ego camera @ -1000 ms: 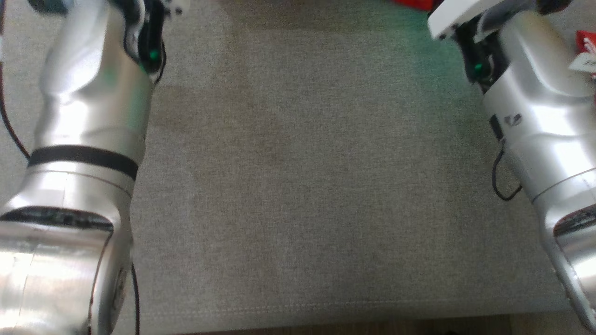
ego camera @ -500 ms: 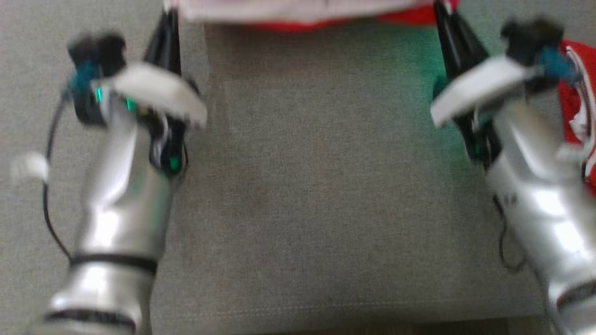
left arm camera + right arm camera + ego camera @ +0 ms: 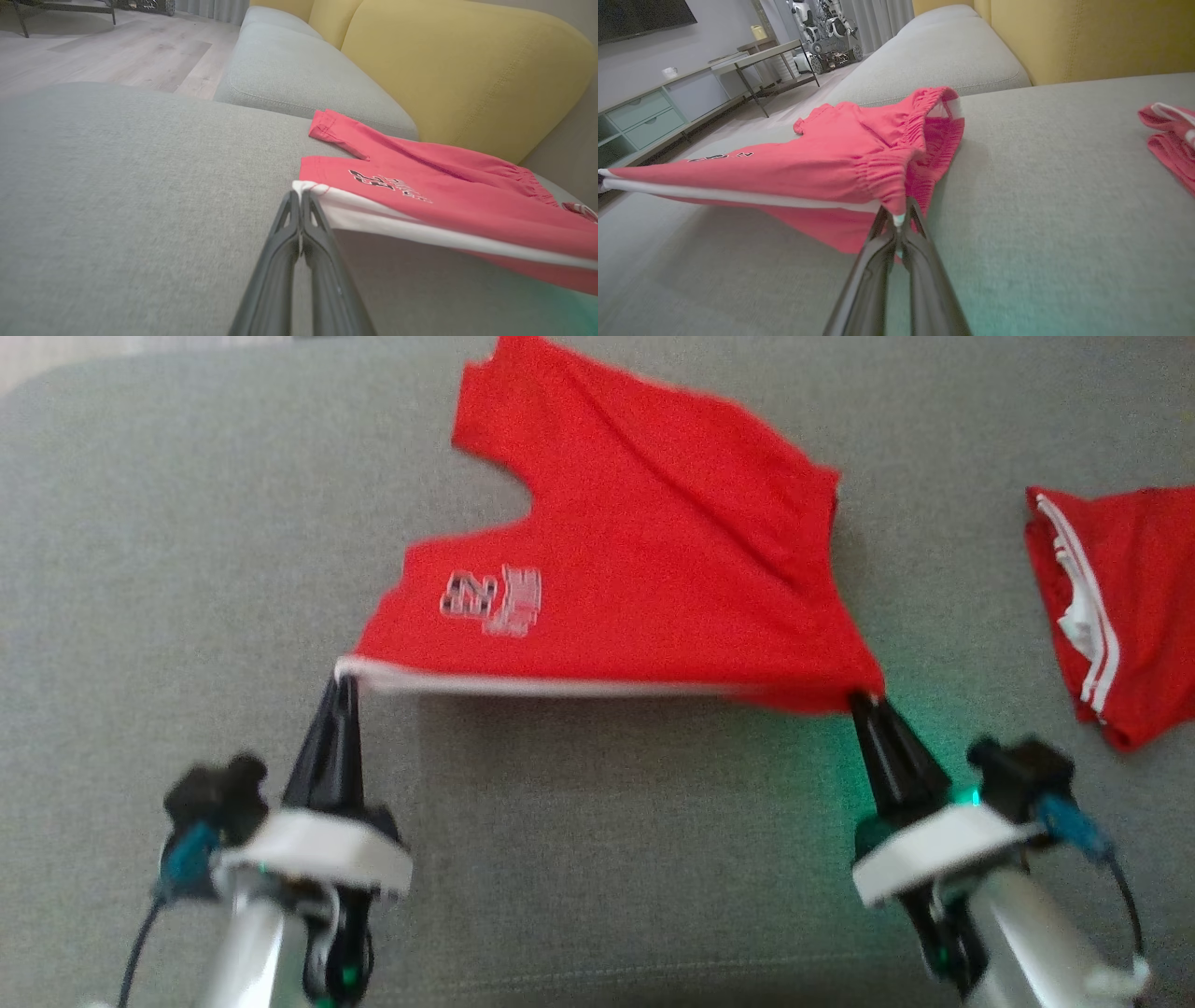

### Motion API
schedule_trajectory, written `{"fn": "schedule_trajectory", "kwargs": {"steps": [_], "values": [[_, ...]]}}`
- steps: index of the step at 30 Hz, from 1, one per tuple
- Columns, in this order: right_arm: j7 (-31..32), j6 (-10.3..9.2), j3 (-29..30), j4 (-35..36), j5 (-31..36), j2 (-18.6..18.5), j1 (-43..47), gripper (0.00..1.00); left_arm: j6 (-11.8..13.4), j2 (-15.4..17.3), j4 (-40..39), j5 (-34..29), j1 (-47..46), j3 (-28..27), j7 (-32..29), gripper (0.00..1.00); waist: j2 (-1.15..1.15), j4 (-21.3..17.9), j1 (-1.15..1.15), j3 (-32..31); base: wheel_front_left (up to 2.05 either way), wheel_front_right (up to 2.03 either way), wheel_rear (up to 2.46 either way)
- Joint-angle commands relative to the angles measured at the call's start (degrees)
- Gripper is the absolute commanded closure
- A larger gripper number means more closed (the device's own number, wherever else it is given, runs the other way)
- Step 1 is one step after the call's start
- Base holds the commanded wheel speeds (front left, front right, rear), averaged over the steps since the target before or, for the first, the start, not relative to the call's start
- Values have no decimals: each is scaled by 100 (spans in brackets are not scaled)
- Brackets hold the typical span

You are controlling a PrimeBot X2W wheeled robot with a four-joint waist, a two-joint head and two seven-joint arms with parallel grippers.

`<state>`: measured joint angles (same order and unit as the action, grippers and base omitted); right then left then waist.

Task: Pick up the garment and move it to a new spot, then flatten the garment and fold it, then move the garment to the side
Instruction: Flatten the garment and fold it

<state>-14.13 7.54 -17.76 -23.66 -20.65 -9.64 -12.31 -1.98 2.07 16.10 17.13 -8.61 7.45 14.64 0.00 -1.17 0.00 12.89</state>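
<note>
Red shorts [image 3: 635, 569]: white-striped edge stretched taut, far part on grey sofa seat [image 3: 607, 859]. Left hand [image 3: 344, 683] pinches one corner, right hand [image 3: 857, 700] the other. Bare cushion nearside; second red garment [image 3: 1130, 607] lies apart at right.

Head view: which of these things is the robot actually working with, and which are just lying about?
In the job:
red shorts, held up by the white-striped edge
left fingers and right fingers, both shut on that edge
grey sofa seat underneath

Just lying about:
second red garment, off to the right
yellow back cushion
</note>
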Motion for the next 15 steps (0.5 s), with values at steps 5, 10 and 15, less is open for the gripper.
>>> {"fn": "schedule_trajectory", "kwargs": {"steps": [5, 10, 15], "values": [[266, -5, 268, 915, 170, 96, 949, 100, 265, 158, -1016, -69, 777, -187, -313, 100, 0, 66, 0, -460, 0, 0, 0], [684, -5, 509, 1670, 309, 278, 1845, 100, 484, 190, -1805, -75, 1444, -189, -702, 100, 0, 94, 0, -690, 0, 0, 0], [1032, -5, 639, 2267, 369, 409, 2367, 100, 609, 194, -2331, -61, 1757, -175, -934, 100, 0, 87, 0, -736, 0, 0, 0]]}}
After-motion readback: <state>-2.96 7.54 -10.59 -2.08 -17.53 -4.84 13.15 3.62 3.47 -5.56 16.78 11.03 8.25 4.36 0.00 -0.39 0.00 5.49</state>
